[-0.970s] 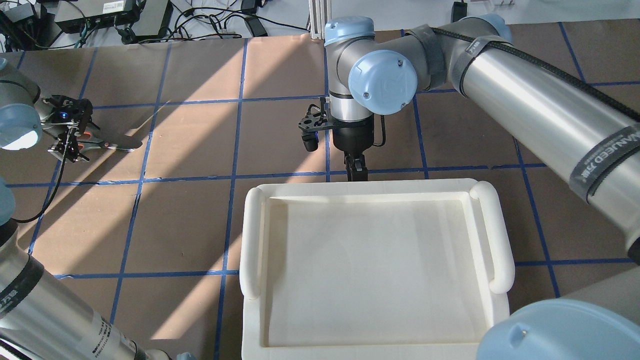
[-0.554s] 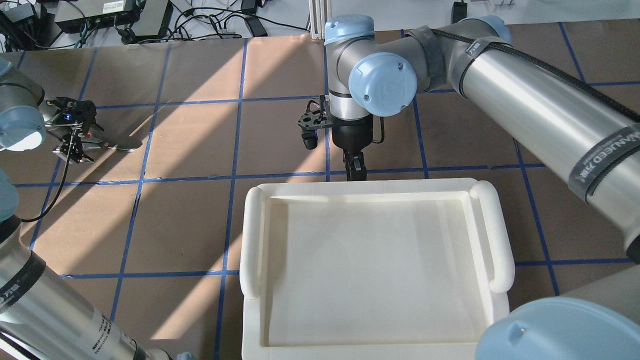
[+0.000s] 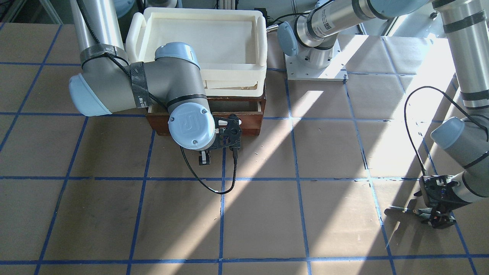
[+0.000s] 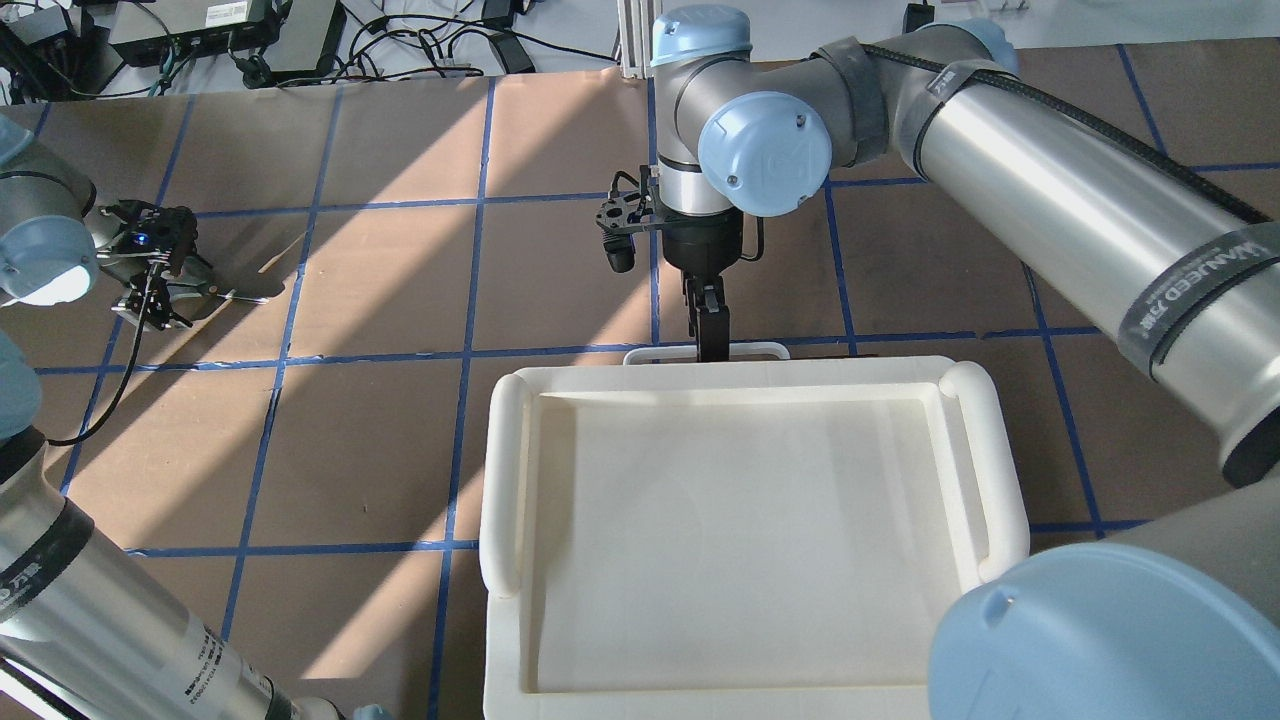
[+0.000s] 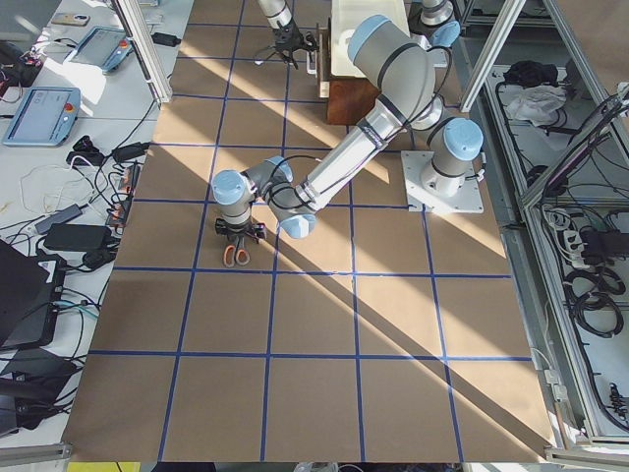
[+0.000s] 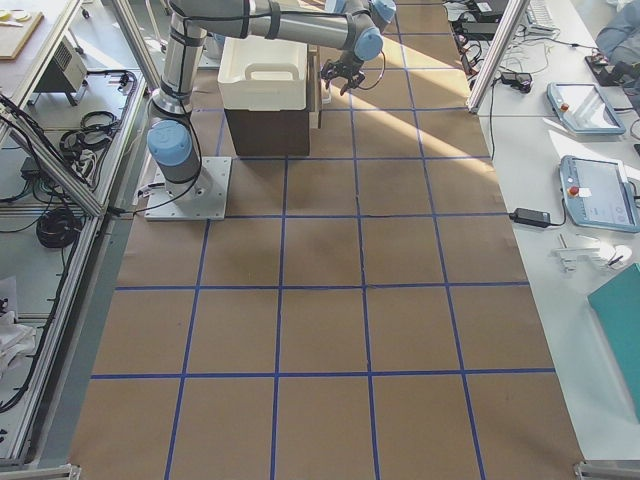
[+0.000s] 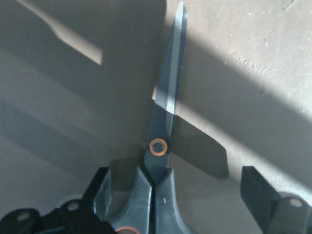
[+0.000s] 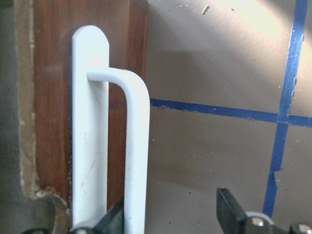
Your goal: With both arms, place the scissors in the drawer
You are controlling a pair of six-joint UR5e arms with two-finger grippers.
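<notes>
Pulling under way: handle [image 4: 765,350] now peeks past tray [image 4: 505,480] edge, hidden 1 s ago, so drawer [image 3: 250,124] is starting to open. Right gripper [image 8: 170,202] spread, bar between fingers, against 1. Left gripper [image 7: 174,170] spread astride scissors [image 7: 165,107], which lie flat on table [image 4: 380,450], well apart from drawer. Grasp not yet made.

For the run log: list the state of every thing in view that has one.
Scissors: blades closed, lying flat.
Drawer: slightly open, a pale strip of interior showing.
Left gripper: open, fingers either side of the scissors' handles.
Right gripper: open, the drawer's handle between its fingers.
</notes>
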